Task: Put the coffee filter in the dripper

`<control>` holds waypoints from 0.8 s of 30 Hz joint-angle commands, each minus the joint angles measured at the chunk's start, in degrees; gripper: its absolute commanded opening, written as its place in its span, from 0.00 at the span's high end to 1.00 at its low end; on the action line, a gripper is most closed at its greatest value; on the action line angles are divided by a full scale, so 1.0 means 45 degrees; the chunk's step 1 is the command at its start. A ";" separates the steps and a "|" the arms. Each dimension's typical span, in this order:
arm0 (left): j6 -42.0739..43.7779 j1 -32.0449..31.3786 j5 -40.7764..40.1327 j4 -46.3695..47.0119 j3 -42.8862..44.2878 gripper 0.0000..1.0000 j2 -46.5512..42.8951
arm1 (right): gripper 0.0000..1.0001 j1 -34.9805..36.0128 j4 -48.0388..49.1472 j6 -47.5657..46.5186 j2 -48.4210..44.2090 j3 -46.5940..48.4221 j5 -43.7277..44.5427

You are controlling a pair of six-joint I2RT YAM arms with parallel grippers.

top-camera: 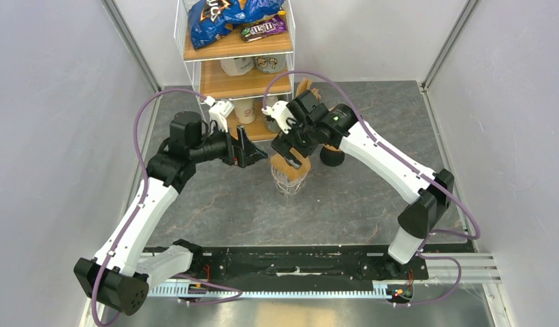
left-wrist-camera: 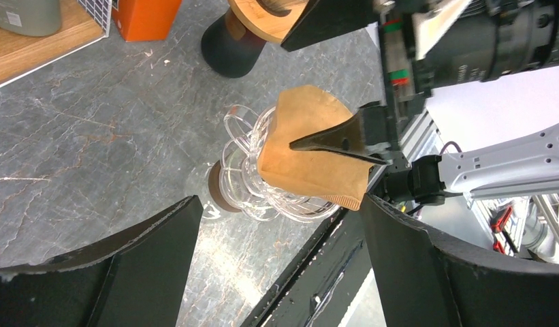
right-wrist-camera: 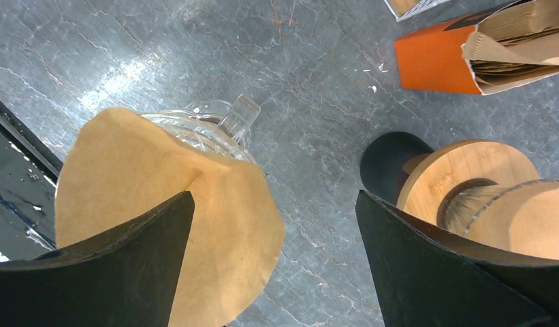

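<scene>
Across the grey stone-look table (top-camera: 215,211), with the wooden shelf unit (top-camera: 239,82) at its far edge, I have both arms meeting over the middle. The clear glass dripper (left-wrist-camera: 246,187) stands there on its base. Just beyond it are a black stand with a round wooden top (right-wrist-camera: 460,177) and an orange box of spare filters (right-wrist-camera: 436,65). The coffee filter (left-wrist-camera: 304,116) is a brown paper cone standing in the dripper, with its upper part sticking out above the rim. Its lower part sits in the bowl. My right gripper (right-wrist-camera: 273,197) is spread wide. One of its fingers (right-wrist-camera: 140,272) lies against the paper, and I cannot tell whether its tip sits inside the fold or only on top. The other is well clear, beside the wooden top, so I judge nothing is pinched. The left gripper (left-wrist-camera: 280,204) hovers near the dripper, also wide open and empty. I expect the paper to be almost weightless, floppy and easy to crease or tear, and liable to spring back flat. The ribbed glass looks light and tippable. I would take the filter by its upper edge near the seam, away from the point, and press only lightly.
</scene>
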 commanded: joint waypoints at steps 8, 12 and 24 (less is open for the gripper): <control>0.1335 0.0304 0.0110 -0.2195 0.1699 0.04 0.0051 | 0.03 -0.0795 0.0500 0.0382 -0.2635 0.0336 -0.0701; 0.2017 0.0524 -0.0203 -0.4446 0.3352 0.04 0.0838 | 0.03 -0.1919 0.0773 0.0959 -0.3469 0.0386 -0.1135; 0.5161 0.0803 -0.4917 -0.9429 0.7251 0.03 0.3546 | 0.03 -0.5995 0.0952 0.3381 -0.6573 -0.3122 -0.2009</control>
